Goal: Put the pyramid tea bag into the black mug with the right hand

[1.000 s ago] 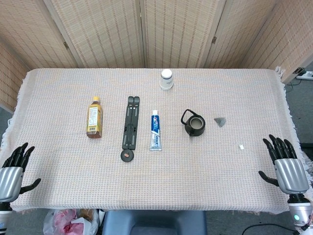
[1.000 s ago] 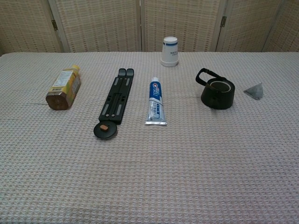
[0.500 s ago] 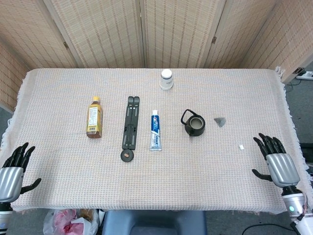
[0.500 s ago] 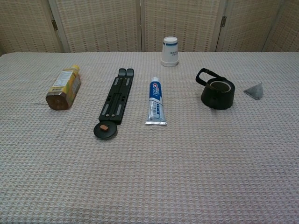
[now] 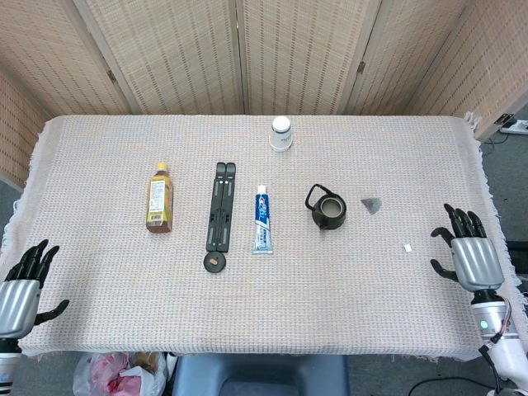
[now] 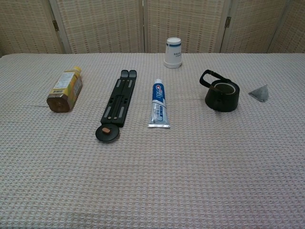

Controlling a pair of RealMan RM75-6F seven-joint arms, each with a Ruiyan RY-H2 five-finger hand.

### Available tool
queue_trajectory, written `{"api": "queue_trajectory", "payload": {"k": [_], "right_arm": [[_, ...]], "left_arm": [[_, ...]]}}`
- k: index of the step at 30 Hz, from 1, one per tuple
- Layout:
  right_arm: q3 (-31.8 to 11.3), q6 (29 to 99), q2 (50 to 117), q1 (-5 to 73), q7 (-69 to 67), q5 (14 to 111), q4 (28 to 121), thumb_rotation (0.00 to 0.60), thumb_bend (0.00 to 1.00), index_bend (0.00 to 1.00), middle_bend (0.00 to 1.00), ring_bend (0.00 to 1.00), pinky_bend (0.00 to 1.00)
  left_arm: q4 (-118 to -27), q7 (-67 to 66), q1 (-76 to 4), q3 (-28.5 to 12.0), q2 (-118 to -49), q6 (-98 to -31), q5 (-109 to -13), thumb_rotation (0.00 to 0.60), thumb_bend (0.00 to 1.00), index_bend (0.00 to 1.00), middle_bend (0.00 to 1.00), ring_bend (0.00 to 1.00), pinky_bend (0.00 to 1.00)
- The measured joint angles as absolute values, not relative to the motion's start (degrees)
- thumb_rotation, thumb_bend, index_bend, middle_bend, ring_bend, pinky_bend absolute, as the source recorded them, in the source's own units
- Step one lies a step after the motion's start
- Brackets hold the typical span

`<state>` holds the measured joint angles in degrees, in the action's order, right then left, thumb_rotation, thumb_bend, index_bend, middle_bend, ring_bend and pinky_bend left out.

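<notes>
The grey pyramid tea bag [image 5: 373, 205] [image 6: 259, 92] lies on the cloth just right of the black mug [image 5: 327, 210] [image 6: 221, 95], which stands upright with its handle to the back left. A small white tag [image 5: 407, 247] lies nearer the right edge. My right hand [image 5: 469, 254] hovers at the table's right edge, fingers spread and holding nothing, well right of the tea bag. My left hand [image 5: 21, 285] stays at the front left corner, fingers apart and empty. Neither hand shows in the chest view.
Left of the mug lie a toothpaste tube [image 5: 262, 219], a black folding stand [image 5: 220, 215] and a tea bottle [image 5: 159, 198] on its side. An upturned paper cup [image 5: 281, 133] stands at the back. Wicker screens close off the rear.
My right hand has moved forward along the table's right edge, away from the front corner and closer to the white tag. The left hand and all objects are unmoved.
</notes>
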<state>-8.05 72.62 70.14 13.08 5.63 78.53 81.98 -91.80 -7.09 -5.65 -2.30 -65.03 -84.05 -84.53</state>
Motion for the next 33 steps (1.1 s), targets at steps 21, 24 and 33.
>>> {"api": "queue_trajectory", "payload": {"k": [21,24,33], "right_arm": [[-7.3,60.93,80.01,19.49,0.51,75.96,65.46,0.6,0.18,0.49,0.0,0.0,0.0],[-7.53,59.34,80.54,20.65,0.8,75.25,64.53,0.6,0.18,0.49,0.0,0.0,0.0],[-7.41,55.91,81.39,22.42,2.7,73.66,61.97,0.6,0.19,0.49,0.0,0.0,0.0]], "left_arm": [[-91.94,-6.65,-6.19,-1.9,-64.59,-82.57,-84.5,0.6,0.22,0.0,0.0,0.0,0.25],[-91.84,-6.68,-6.38,-1.98,-64.58,-82.04,-84.08,0.6,0.22,0.0,0.0,0.0,0.25],[-91.74,-5.84,-6.58,-2.06,-64.28,-81.61,-83.73,0.6,0.22,0.0,0.0,0.0,0.25]]}}
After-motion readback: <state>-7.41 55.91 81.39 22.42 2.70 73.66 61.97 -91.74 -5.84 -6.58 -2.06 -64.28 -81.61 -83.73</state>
